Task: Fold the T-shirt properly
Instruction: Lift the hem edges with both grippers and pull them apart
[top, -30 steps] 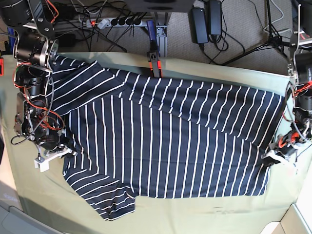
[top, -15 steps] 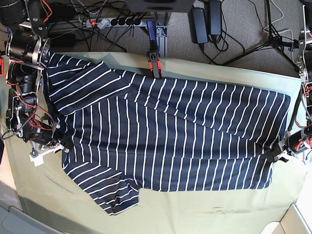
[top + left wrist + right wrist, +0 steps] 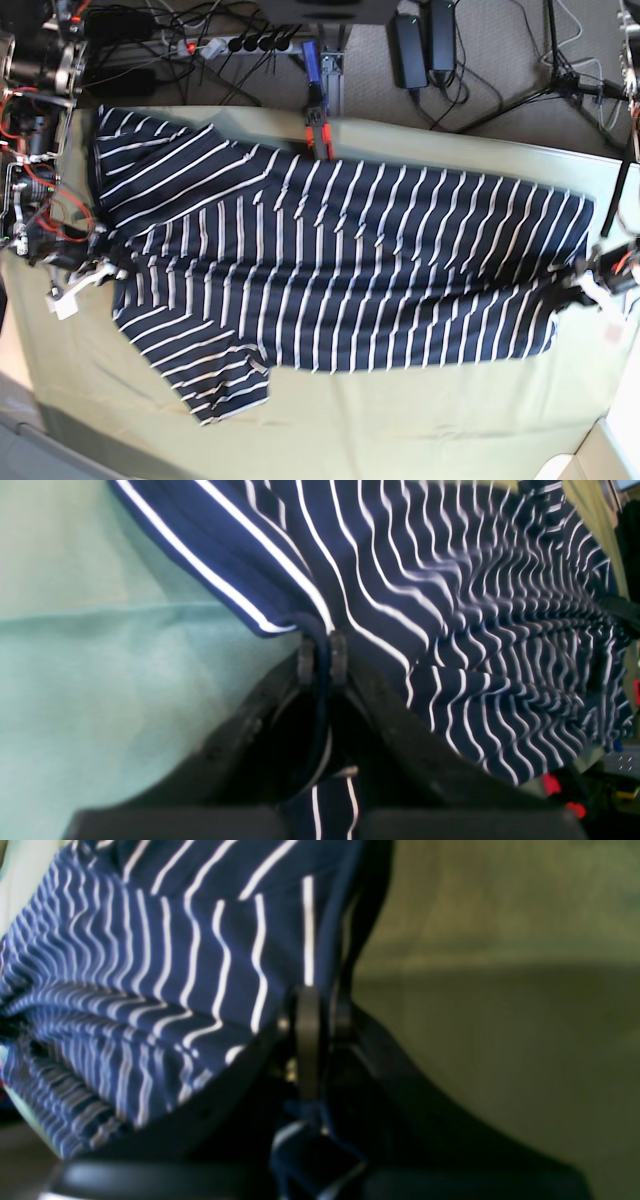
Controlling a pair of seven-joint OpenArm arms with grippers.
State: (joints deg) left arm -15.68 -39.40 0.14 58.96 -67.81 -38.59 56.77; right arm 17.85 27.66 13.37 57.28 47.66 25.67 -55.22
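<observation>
Left gripper point(image 3: 322, 655): jaws closed tight on a rolled edge of the T-shirt point(image 3: 340, 270), a strip of striped fabric trailing back between the fingers into the palm. In the base view this gripper point(image 3: 580, 290) stands at the right edge of the scene, at the hem end of the garment.

Right gripper point(image 3: 320, 1015): jaws likewise pinched together on a fold of the same shirt, cloth bunched behind the fingertips. In the base view it point(image 3: 95, 262) sits at the left edge, at the collar and sleeve end.

The two grips lie at opposite ends of the shirt along roughly one line, well apart. Judged purpose: to hold the fabric taut between them so it can be carried or laid over as one straight edge. The ripples running across the stripes between the grippers fit cloth under tension.

The shirt lies spread across the olive-green cloth point(image 3: 420, 430), which covers the table. One sleeve points to the far left corner, the other to the near left. An orange clamp point(image 3: 318, 135) sits at the far edge, touching or just beside the shirt; which cannot be told
</observation>
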